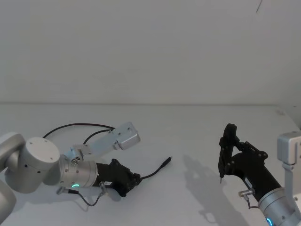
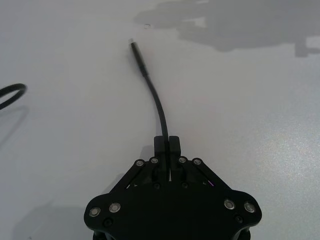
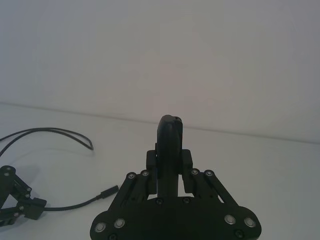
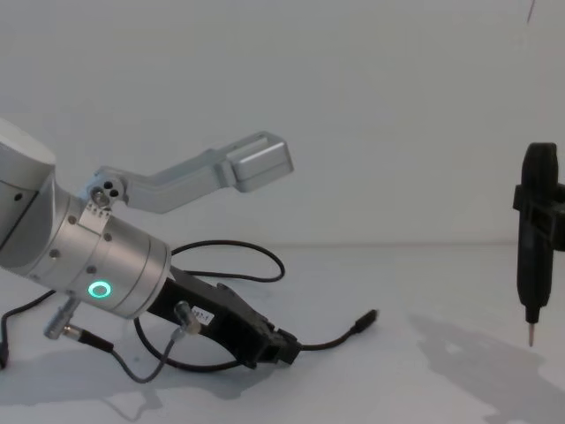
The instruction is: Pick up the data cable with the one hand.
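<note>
Between the closed jaws of the left claw (image 2: 167, 142), the data cable (image 2: 152, 95) is being pinched behind its plug (image 2: 136, 49), lying ahead on the surface (image 2: 250, 125); being light and limp, it is likely to droop. Well aside, a pen-shaped tool (image 4: 534, 265) is being clamped by the right claw (image 1: 231, 149).

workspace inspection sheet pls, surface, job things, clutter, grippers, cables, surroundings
surface: white table, arm shadows on it
job's things: data cable, black, looped toward the back, plug end lying free past the gripper
clutter: nothing seen
grippers: left gripper low over the table, shut on the data cable; right gripper raised on the right, shut on a pen-shaped tool, metal tip pointing down
cables: grey wire with silver plugs, hanging at the left wrist
surroundings: plain white wall
</note>
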`<state>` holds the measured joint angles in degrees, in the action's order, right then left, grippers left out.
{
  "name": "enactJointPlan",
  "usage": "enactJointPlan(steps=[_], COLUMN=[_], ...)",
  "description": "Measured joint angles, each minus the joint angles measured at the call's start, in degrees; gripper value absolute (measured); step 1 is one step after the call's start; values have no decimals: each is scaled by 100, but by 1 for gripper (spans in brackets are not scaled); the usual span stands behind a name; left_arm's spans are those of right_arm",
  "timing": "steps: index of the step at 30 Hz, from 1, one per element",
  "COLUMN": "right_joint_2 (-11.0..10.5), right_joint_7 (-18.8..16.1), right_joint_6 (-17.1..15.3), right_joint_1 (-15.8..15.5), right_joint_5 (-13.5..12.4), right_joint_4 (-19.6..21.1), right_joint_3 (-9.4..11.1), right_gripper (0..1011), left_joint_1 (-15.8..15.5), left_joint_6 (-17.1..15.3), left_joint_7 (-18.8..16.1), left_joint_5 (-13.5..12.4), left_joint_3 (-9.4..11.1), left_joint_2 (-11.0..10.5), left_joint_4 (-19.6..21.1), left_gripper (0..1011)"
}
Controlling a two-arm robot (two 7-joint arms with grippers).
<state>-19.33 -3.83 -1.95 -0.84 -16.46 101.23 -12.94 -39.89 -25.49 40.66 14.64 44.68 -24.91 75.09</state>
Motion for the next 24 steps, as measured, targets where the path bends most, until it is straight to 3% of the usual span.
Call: enactJointPlan(steps=[9,24], right_joint_2=[6,25], right_joint_7=[-18,-251], right_joint_6=[-2,-83], right_joint_1=[3,69], right_joint_5=[-30,-401], right_joint_4=[46,558], right_joint_3=[57,341], right_gripper=[279,279], left_joint_1=[31,149], left_joint_6=[108,491], left_joint_7=[-5,85], left_joint_5=[-7,120], left_joint_3=[-18,-131], left_joint_2=[-10,-161], left_joint_4=[42,472], left_gripper=[43,43])
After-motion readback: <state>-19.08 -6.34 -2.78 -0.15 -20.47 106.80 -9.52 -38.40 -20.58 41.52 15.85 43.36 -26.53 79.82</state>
